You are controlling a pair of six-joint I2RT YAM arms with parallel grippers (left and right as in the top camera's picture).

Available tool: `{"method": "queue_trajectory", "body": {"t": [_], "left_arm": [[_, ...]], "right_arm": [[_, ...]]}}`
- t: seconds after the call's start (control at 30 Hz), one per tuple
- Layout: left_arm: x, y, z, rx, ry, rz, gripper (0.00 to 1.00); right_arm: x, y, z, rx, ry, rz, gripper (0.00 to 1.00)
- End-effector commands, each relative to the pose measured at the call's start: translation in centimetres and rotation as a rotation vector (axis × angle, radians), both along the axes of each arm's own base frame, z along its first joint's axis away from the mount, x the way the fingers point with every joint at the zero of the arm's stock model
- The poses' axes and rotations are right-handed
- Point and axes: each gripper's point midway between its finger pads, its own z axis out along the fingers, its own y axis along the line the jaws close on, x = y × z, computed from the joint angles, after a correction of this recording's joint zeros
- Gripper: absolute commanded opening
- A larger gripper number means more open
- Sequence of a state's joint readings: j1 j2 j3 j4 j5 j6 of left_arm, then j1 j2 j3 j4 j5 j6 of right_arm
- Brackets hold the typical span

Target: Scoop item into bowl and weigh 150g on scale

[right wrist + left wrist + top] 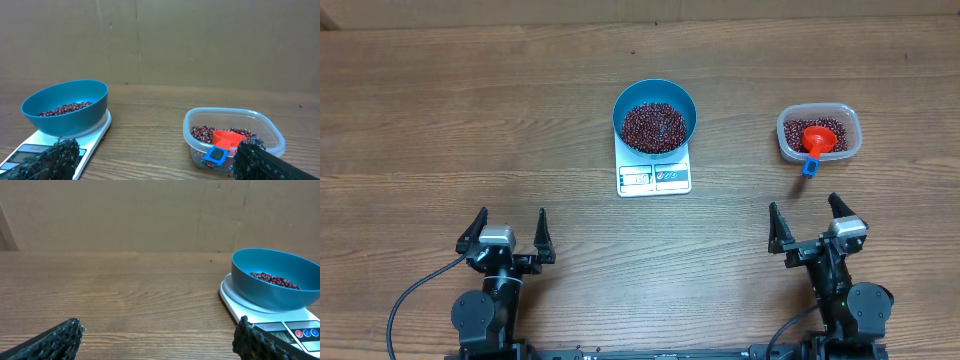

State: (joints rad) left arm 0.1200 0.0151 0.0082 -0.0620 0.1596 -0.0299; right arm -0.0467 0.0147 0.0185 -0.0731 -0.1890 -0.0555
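Tools: your left tool (511,218) and right tool (804,206) gape wide, both empty.
Beans (654,124): likely loose, light, quick to roll; some in the bowl (620,105) on the scale (654,178), the rest in the tub (851,117).
Hold: take the scoop (816,139) by its stiff handle and keep it level.

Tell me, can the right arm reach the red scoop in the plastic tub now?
Probably yes. The right gripper is open, only bare table lies between it and the tub, and the handle of the scoop sticks out over the rim toward it.
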Motion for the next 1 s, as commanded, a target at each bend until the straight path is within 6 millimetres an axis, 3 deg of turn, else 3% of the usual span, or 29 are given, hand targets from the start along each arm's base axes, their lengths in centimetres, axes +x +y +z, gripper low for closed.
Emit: {"method": "queue_trajectory", "body": {"t": [0.0, 0.97], "left_arm": [[-0.04, 0.26, -0.02, 0.001, -0.003, 0.014, 1.00], [-0.04, 0.26, -0.01, 0.001, -0.004, 0.014, 1.00]], "right_arm": [[0.11, -0.66, -0.28, 0.005, 0.001, -0.050, 1.00], [0.09, -0.40, -0.29, 0.005, 0.001, -0.039, 1.00]]}}
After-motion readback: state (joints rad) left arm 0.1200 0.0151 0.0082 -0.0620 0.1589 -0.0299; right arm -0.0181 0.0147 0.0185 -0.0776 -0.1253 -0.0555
